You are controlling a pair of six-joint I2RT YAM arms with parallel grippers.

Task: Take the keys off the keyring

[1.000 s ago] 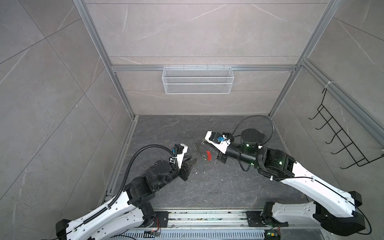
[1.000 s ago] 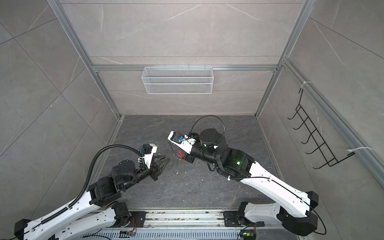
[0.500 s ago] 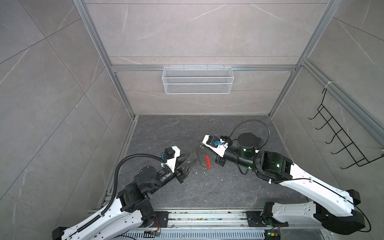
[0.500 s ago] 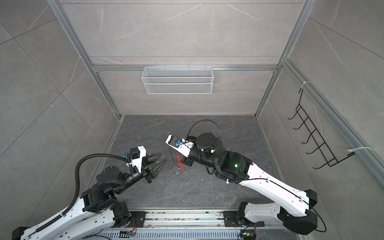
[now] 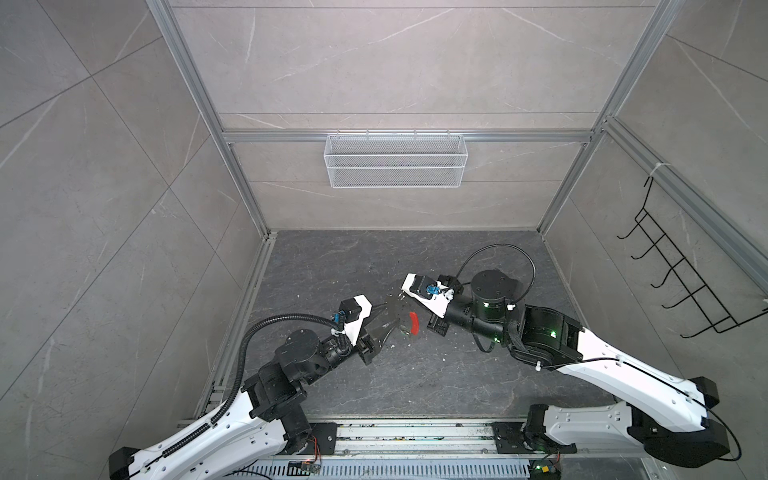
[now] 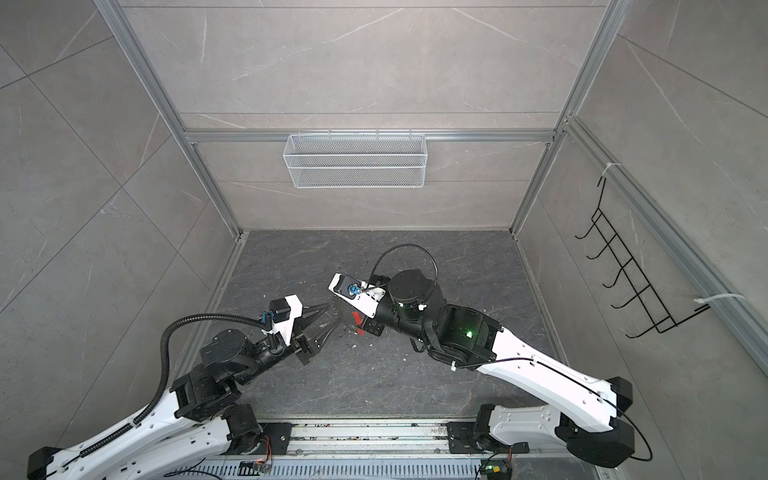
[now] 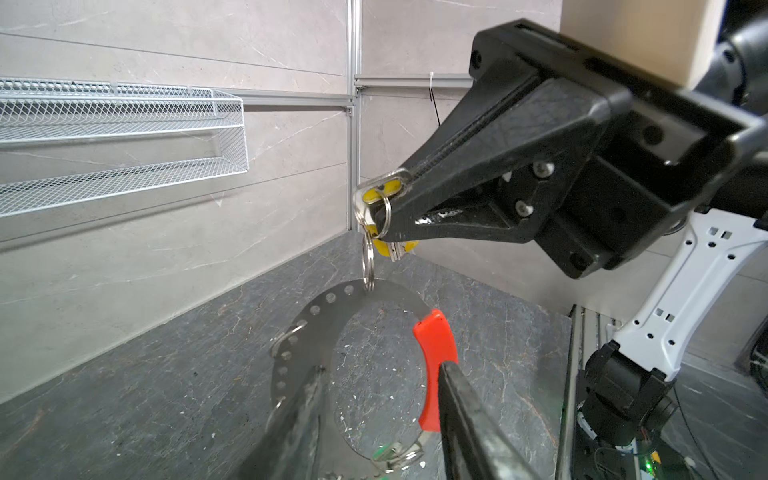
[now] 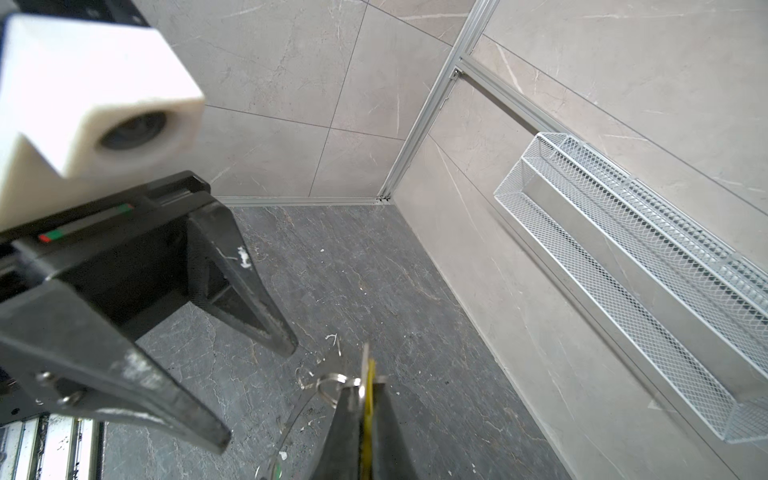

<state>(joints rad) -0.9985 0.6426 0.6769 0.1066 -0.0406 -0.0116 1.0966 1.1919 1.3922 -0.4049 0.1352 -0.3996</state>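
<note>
With your right claw [image 7: 384, 216] clamped on the yellow-headed key [image 7: 376, 194], shut your parted left claw [image 7: 382, 370] firmly on the hanging keyring [image 7: 303, 353] near its red segment [image 7: 436, 353] before twisting.

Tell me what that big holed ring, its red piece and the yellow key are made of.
The ring looks like thin sheet metal: grey, dully reflective, punched with holes. The red piece seems plastic: solid colour, smooth, slightly glossy. The key shows a silvery metal edge around a yellow head, probably plastic.
</note>
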